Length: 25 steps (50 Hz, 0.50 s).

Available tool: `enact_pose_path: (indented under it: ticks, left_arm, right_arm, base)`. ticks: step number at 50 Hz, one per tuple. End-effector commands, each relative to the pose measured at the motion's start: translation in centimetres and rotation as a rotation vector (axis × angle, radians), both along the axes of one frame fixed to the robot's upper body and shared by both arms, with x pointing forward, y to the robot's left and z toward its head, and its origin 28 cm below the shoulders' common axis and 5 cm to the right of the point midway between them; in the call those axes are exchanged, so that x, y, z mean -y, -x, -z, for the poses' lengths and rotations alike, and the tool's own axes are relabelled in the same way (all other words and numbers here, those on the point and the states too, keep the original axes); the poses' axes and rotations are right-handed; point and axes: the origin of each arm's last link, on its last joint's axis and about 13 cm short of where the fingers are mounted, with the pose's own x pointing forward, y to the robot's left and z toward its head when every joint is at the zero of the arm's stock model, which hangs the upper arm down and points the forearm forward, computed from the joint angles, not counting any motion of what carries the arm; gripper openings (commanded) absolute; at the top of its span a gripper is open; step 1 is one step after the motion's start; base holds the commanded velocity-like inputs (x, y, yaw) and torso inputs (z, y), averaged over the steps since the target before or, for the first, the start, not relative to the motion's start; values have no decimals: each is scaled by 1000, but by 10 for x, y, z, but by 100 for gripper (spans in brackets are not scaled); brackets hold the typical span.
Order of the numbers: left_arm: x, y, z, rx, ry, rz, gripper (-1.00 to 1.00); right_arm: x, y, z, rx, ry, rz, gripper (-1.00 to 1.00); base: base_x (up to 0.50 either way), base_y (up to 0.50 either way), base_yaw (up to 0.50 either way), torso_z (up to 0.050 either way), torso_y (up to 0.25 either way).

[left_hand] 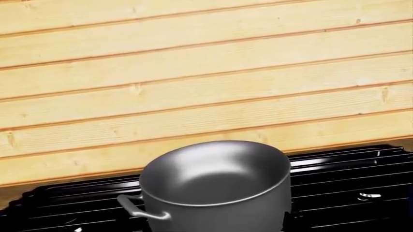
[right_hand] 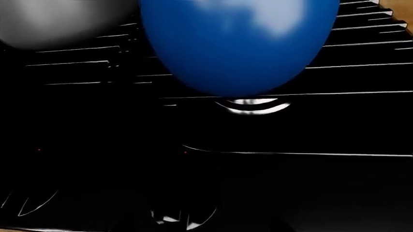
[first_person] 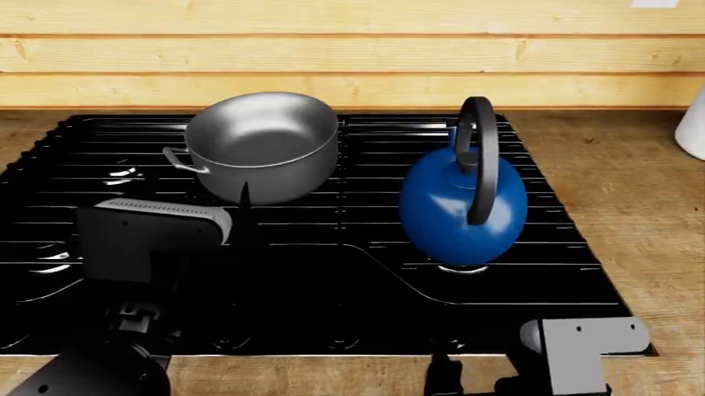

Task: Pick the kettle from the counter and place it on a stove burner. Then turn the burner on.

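The round grey metal pot stands on the black ridged stove top, near the back edge of the stove and toward its left side. It is open and has nothing inside. A small loop handle sticks out from its side.

The shiny blue round kettle with the tall black arched handle stands on the right side of the stove, over a small round black burner with a silver glint. It is well apart from the pot. The brown wooden bench runs along the right side of the stove. A white jar stands at its far right edge.

The left arm is in front of the pot and hides some of the stove. The right arm is at the stove's front edge, in front of the kettle. I cannot tell if either tool is released or clenched.
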Motion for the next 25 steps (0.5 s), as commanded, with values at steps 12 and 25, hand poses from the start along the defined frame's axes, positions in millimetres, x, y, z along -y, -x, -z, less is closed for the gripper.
enact_pose_path:
  ticks: [12,25]
  left_arm:
    - [1,-2,2,-3,4,5,100]
    - [0,-3,2,-3,3,4,100]
  right_arm:
    - [-8,-10,12,-40,-19,-122,100]
    - [-14,-12,16,-39,0,-192,100]
  base:
    - [0,0,0,0,0]
    - [0,0,0,0,0]
